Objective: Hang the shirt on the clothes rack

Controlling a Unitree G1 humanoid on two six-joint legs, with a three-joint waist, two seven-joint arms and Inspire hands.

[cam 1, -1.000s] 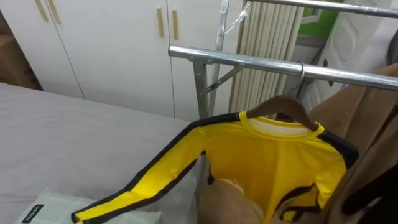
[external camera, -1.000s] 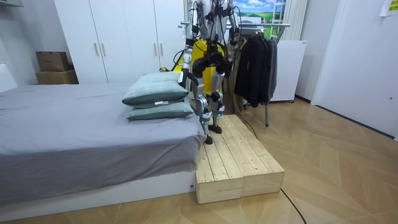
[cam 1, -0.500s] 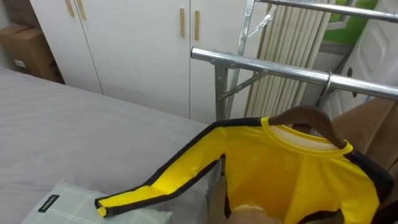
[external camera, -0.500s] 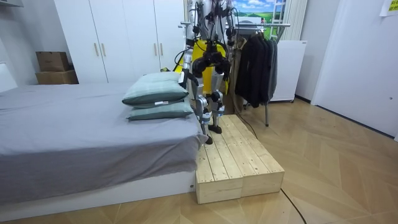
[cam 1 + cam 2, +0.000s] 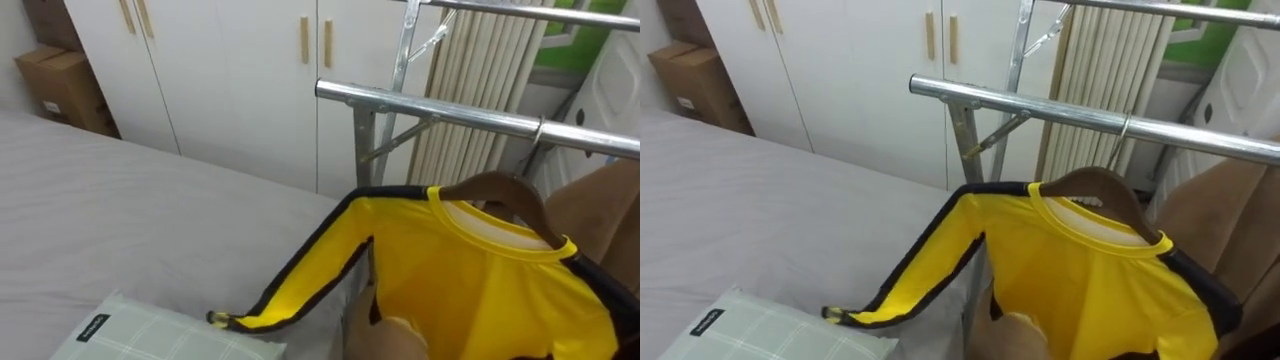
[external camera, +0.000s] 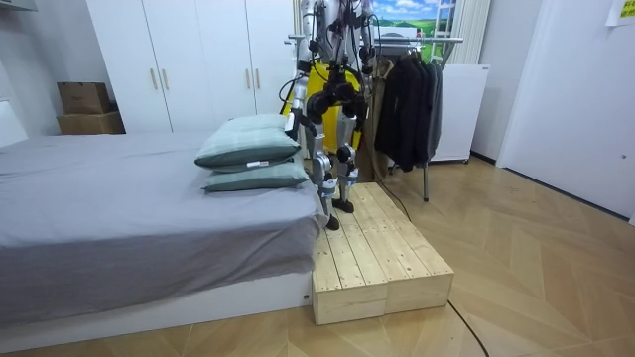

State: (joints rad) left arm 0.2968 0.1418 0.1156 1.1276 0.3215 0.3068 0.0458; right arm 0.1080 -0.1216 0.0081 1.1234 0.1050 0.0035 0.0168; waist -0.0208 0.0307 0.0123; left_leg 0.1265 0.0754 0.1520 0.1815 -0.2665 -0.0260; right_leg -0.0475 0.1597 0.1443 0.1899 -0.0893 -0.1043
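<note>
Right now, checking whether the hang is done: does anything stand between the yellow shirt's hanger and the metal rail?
Nothing visible does. The wooden hanger carrying the yellow shirt has its hook at the metal rail, seemingly over it. One sleeve trails down to the pillow.

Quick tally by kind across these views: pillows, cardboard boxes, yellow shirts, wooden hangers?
pillows: 2
cardboard boxes: 2
yellow shirt: 1
wooden hanger: 1
Total: 6
</note>
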